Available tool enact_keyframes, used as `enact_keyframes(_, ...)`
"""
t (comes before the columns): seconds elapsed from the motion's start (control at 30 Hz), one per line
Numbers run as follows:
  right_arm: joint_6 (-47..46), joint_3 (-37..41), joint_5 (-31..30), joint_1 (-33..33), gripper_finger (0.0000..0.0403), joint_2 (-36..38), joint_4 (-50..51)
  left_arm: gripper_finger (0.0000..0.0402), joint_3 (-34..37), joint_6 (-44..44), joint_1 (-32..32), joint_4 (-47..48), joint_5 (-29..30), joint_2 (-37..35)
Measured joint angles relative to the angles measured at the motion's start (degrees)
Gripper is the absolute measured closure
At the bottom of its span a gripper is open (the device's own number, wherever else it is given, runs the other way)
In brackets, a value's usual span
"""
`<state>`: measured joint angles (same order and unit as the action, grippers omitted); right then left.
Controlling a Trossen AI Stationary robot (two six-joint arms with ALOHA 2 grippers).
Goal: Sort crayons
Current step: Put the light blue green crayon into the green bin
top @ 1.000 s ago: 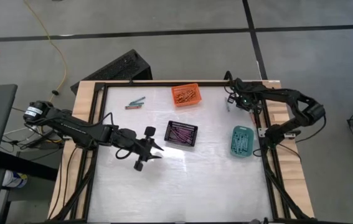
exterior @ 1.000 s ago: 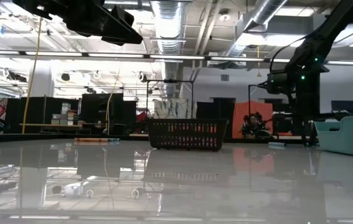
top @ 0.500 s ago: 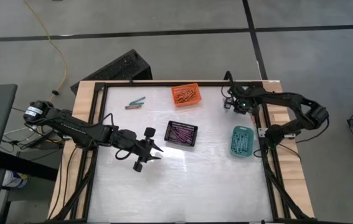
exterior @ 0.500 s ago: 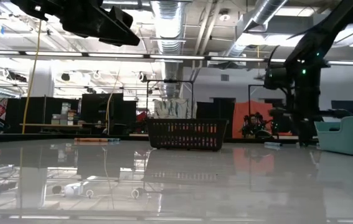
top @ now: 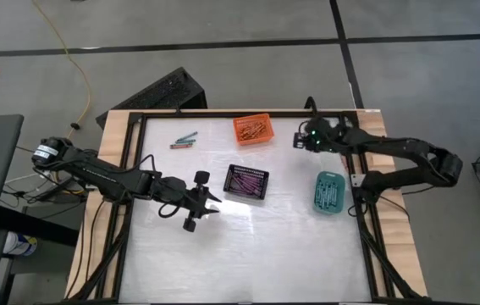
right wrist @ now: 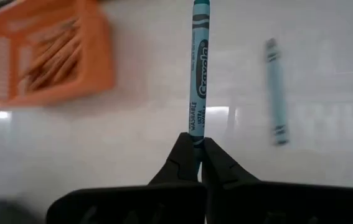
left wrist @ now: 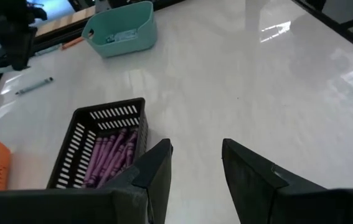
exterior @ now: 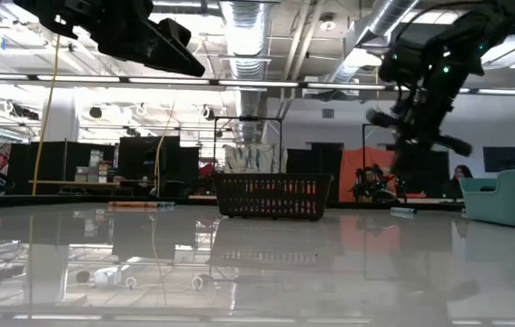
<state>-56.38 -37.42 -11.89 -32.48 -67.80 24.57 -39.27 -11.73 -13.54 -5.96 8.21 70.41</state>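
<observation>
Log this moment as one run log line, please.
right gripper: jaws shut on teal crayon, lifted | left gripper: open, beside black basket | next: teal basket

place: lab/workshop hall | evidence: exposed ceiling ducts; concrete floor; framed robot table

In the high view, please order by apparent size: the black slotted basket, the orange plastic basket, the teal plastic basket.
1. Black slotted basket, largest.
2. Orange plastic basket and teal plastic basket: these two look about alike, so I do not rank them.
</observation>
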Motion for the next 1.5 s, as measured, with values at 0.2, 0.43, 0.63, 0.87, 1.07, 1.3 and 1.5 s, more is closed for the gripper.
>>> enact_keyframes(0.2,-1.1,0.0,1.3,8.8,0.0403,1.0,3.7,0.0270,0.0,3.2,0.0,0.0,0.0,0.0)
enact_keyframes(0.43,-13.3,-0.1,-5.6,23.9,0.0403,9.0,14.1,0.0270,0.0,4.3,0.0,0.0,-0.3,0.0)
enact_keyframes(0.63,-29.8,-0.1,-9.7,38.4,0.0403,13.8,24.6,0.0270,0.0,4.0,0.0,0.4,-2.9,0.0)
enact_keyframes(0.87,-48.1,-0.1,-9.9,52.4,0.0403,13.0,32.4,0.0270,0.0,2.0,0.0,0.7,-5.1,0.0)
enact_keyframes(1.07,-62.7,-0.1,-9.1,63.2,0.0403,12.3,37.1,0.0270,0.0,1.7,0.0,1.5,-6.5,0.0)
enact_keyframes(1.3,-68.1,-0.2,-7.7,67.1,0.0403,11.9,39.0,0.0270,0.0,1.7,0.0,1.8,-6.6,0.0)
enact_keyframes(1.5,-68.3,-0.2,-4.8,65.3,0.0403,9.4,38.6,0.0270,0.0,2.9,0.0,1.8,-6.6,0.0)
